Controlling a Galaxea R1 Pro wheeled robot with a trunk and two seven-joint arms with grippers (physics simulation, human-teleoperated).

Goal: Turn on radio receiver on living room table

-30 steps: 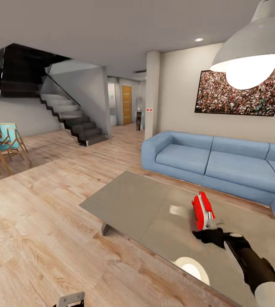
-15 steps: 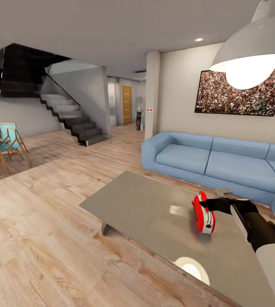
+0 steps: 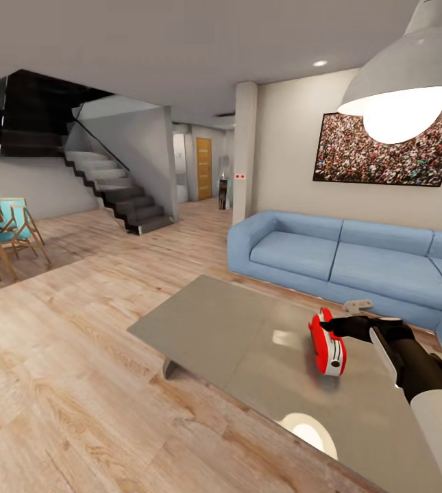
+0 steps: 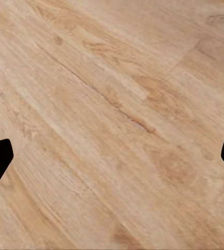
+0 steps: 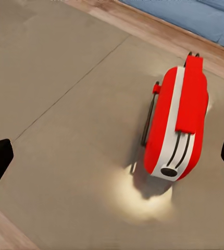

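The left gripper (image 4: 112,156) hangs low over the wood floor (image 4: 107,104). Its two black tips sit at the far edges of the wrist view, so it is spread wide and holds nothing. It is probably parked there to stay out of the way, since this job needs only one arm.

Next comes the table (image 3: 214,322), low and grey, with a shiny top that mirrors the lamp. The radio (image 3: 327,342) stands on it, toward the sofa side. It is a small red box with a white band down its face and a black knob (image 5: 168,171) at one end of the band. It stands upright on the table top, so its face is easy to get at.

The right gripper (image 3: 347,318) hovers just above the radio, reaching in from the robot's right side. In the right wrist view its tips are far apart and the radio (image 5: 177,125) lies between them, lower down, not touched. I think it is held open and over the top so a finger can come down on the switch or knob. That will need a gentle push, or the light box could tip or slide.

Behind the table is the blue sofa (image 3: 344,257), then the wall with the crowd picture (image 3: 385,147). The big lamp (image 3: 412,75) hangs above. This is the living room.
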